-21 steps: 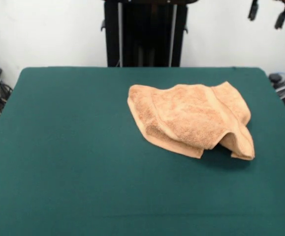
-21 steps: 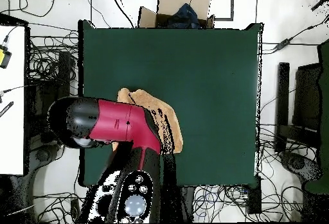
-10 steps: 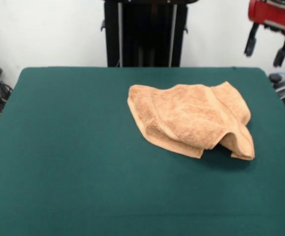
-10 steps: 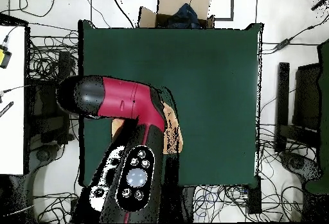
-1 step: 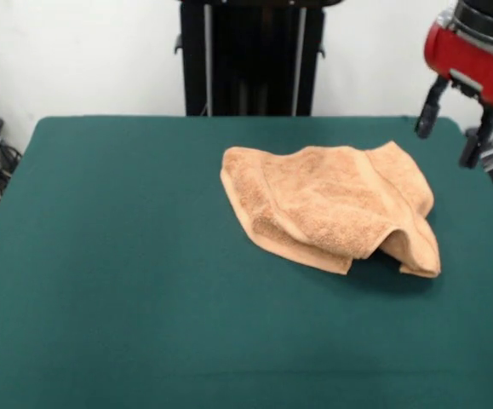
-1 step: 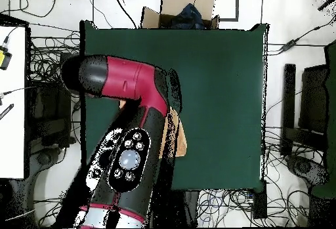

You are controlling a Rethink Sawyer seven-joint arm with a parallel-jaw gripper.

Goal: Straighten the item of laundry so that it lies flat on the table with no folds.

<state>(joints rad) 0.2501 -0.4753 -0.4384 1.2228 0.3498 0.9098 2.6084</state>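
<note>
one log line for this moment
gripper: open, in air by towel's corner, no contact | towel: crumpled, folded over | table: towel on it

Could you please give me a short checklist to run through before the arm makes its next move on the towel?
1. Towel flat: not ok, it lies bunched, one layer folded over another, with a raised lip at its near right corner.
2. Gripper open and empty: ok, the two fingers stand apart with nothing between them.
3. Gripper clear of the cloth: ok, it hangs in the air up and to the right of the towel, not touching it.
4. Room on the table to spread the towel: ok, broad bare green lies to the left and front.
5. Towel visible from above: not ok, the arm hides most of it.
</note>
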